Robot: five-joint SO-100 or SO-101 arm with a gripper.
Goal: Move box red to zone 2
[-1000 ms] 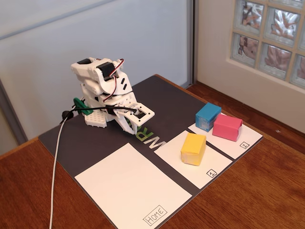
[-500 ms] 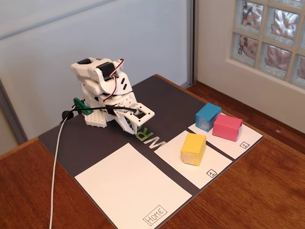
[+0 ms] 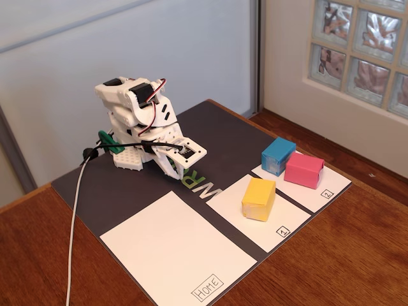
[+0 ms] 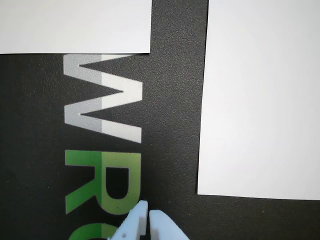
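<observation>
Pincer (image 3: pixel 177 167) is resting closed and empty over the dark mat; the box red (image 3: pixel 303 170) is lying well to its right, already on zone 2 (image 3: pixel 325 185), long axis left-right.

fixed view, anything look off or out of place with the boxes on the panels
Nothing damaged or spilled. The red box already sits on zone 2, beside the blue box, which overhangs the panel's far edge onto the dark mat. The yellow box sits on panel 1. The arm is folded, jaws shut and empty.

pinkish-red box red (image 3: pixel 303 170) flat on zone 2 (image 3: pixel 322 191), touching blue box.
</observation>
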